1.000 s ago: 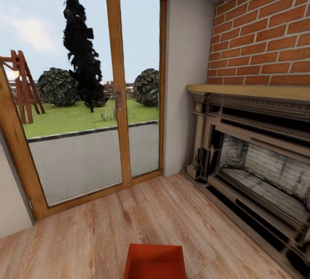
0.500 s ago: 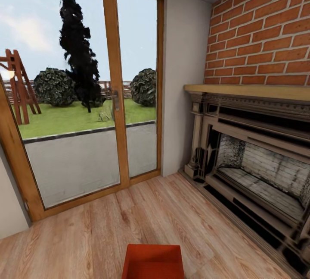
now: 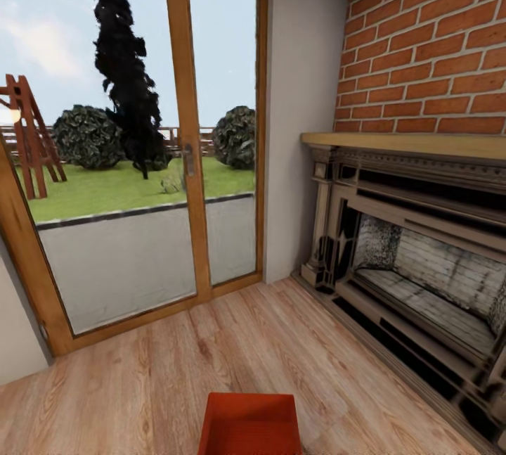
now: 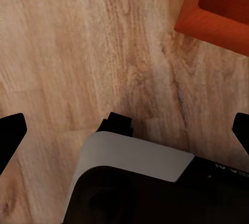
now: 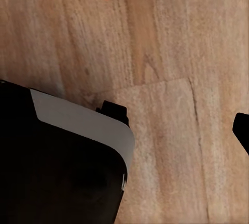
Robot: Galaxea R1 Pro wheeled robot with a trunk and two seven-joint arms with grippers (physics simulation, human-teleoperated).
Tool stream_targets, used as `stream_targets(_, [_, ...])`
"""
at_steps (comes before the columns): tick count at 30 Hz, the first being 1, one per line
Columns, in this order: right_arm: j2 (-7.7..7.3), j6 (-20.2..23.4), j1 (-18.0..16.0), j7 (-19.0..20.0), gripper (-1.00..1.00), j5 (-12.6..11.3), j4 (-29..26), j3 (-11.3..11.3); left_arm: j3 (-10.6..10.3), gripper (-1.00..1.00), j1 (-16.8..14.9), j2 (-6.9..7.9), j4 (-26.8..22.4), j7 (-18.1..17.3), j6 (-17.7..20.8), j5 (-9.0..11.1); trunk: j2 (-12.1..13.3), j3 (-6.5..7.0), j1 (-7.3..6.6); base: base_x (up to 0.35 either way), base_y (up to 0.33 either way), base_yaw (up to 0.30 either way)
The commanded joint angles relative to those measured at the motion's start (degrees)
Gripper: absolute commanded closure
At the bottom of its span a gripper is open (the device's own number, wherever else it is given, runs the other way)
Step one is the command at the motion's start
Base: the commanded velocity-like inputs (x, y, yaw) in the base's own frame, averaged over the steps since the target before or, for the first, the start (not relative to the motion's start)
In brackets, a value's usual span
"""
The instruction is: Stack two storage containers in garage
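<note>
An orange-red bin [image 3: 251, 423] is sitting on the light wood floor [image 3: 140, 385] at the head view's bottom edge, between a glass patio door [image 3: 140, 159] and a brick fireplace [image 3: 422, 258]. The left hand [image 4: 124, 130] is hanging wide open over the floor with nothing between its fingertips [image 4: 10, 133]; the bin's corner [image 4: 218, 11] is lying nearby. How far the right hand [image 5: 241, 125] is open cannot be told.

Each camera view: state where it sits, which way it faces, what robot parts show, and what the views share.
Head view: on the robot's head, facing forward and down toward the glass door, fireplace and a storage container on the wood floor.
Left wrist view: near the left hand, facing down at the floor; dark fingertips at both edges, robot base below.
Right wrist view: near the right hand, facing down; one fingertip, base.
Shared: an orange-red container and the floor.
</note>
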Motion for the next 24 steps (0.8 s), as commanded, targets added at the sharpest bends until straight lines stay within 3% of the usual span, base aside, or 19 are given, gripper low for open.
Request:
stream_targets(1, [-0.02, -0.28, -0.07, 0.14, -1.00, 0.10, 0.14, 0.13, 0.00, -1.00, -0.03, 0.04, -0.11, 0.17, -0.09, 0.14, -0.04, -0.16, 0.00, 0.000, 0.000, 0.000])
stream_targets(24, [-0.11, -0.15, -0.07, 0.15, -1.00, -0.44, 0.14, -0.29, -0.21, -1.00, -0.03, 0.07, -0.13, 0.20, -0.06, -0.02, -0.04, -2.23, 0.00, 0.000, 0.000, 0.000])
